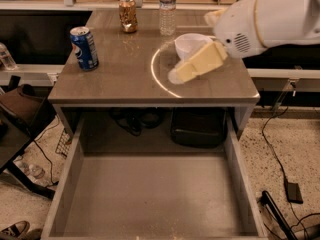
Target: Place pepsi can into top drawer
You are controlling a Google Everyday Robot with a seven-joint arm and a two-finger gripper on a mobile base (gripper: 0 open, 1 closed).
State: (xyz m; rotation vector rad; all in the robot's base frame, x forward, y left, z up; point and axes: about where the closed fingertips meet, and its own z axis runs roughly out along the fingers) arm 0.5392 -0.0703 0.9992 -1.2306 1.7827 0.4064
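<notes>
The pepsi can, blue with white and red markings and a silver top, stands upright near the left edge of the table. The top drawer is pulled out below the table's front edge, with a bare flat bottom. My gripper, cream-coloured on a white arm, hangs over the right half of the table in front of the white bowl, well to the right of the can. It holds nothing that I can see.
A white bowl sits on the right of the table, partly behind the gripper. A brown-gold can and a clear water bottle stand at the back. A black box and cables lie under the table.
</notes>
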